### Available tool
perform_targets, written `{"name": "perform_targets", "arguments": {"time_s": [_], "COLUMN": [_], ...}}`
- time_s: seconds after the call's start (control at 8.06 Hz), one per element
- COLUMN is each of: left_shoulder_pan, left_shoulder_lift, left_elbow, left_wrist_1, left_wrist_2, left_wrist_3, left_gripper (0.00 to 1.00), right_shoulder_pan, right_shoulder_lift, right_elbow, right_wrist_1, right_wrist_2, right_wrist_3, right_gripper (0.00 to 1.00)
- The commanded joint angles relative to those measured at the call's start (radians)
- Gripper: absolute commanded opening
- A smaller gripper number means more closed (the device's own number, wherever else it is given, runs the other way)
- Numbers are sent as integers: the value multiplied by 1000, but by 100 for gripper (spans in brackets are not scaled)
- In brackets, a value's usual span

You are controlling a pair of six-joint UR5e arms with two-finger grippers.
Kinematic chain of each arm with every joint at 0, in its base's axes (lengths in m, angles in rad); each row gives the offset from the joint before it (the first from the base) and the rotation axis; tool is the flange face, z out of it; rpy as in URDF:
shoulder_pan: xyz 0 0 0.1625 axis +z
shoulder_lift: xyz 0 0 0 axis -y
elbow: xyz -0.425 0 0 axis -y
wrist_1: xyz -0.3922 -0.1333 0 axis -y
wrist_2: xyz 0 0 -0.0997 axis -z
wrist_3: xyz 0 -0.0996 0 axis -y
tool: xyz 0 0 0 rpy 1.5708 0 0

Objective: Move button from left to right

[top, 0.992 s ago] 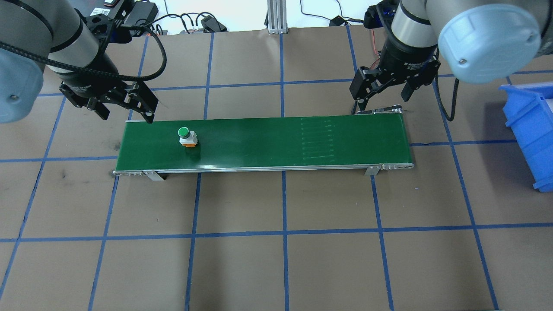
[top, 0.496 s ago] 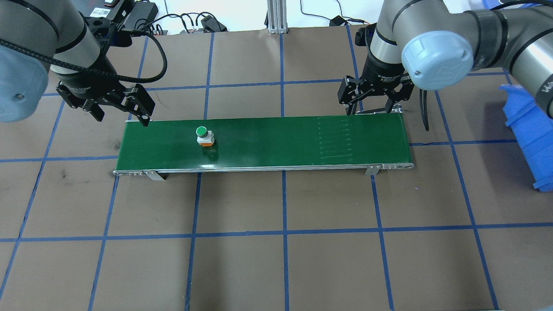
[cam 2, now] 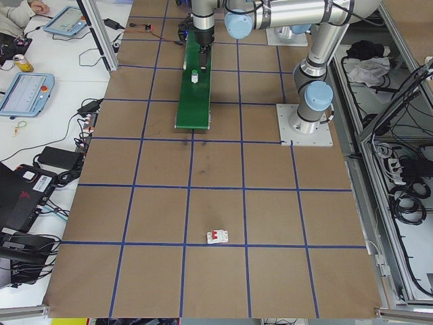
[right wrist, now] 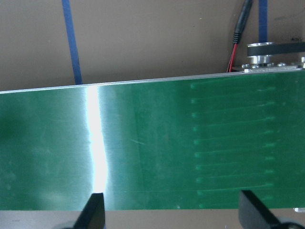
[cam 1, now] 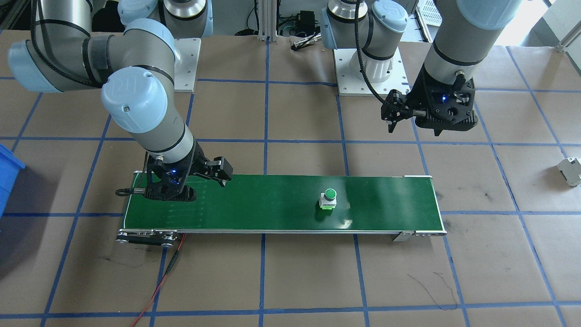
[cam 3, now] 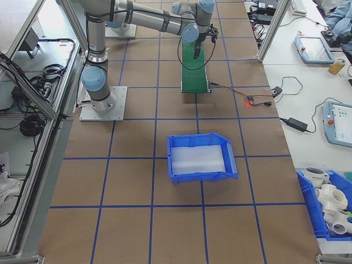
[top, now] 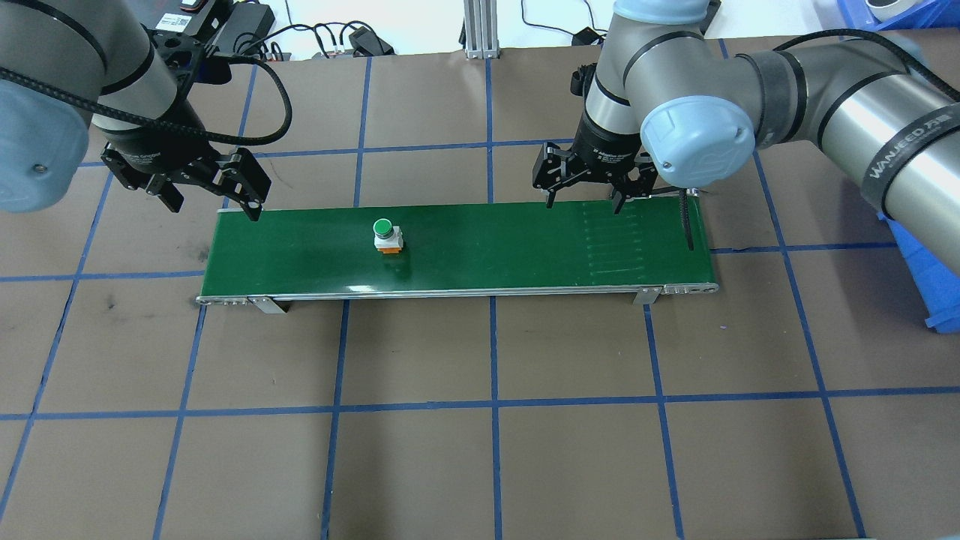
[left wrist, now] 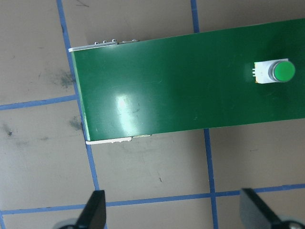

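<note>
Right pincer (top: 583,196), jaws spread and empty, has swung left over the belt's (top: 480,262) far edge. Left pincer (top: 215,191) open, parked at left end. Button (top: 388,235) rides right, now left of centre; pickup looks next.

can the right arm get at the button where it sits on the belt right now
Probably yes. The right gripper hangs open over the conveyor belt, with only bare belt between it and the upright button. Nothing blocks the way, and the left gripper is off the far end.
</note>
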Motion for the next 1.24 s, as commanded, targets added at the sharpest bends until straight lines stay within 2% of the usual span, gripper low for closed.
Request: {"name": "perform_targets", "arguments": {"time_s": [0.0, 0.12, 0.25, 0.74, 1.12], "left_shoulder_pan": [0, 0, 0, 0, 6], "left_shoulder_lift": [1, 3, 3, 7, 17], "left_elbow": [2, 8, 0, -1, 2], "left_wrist_1": [4, 4, 4, 6, 6], "left_wrist_2": [-37, -31, -37, -30, -28], "left_wrist_3": [-13, -14, -12, -12, 2], "left_gripper": [100, 100, 100, 100, 100], "right_shoulder_pan": [17, 23, 28, 113, 124], "right_shoulder_lift": [10, 11, 13, 60, 76], "right_elbow": [10, 11, 13, 27, 28], "right_wrist_1": [-61, -68, -106, -149, -175], "right_wrist_2": [8, 65, 97, 82, 93], "right_wrist_3": [20, 31, 75, 211, 253], "right_gripper": [100, 100, 100, 98, 97]}}
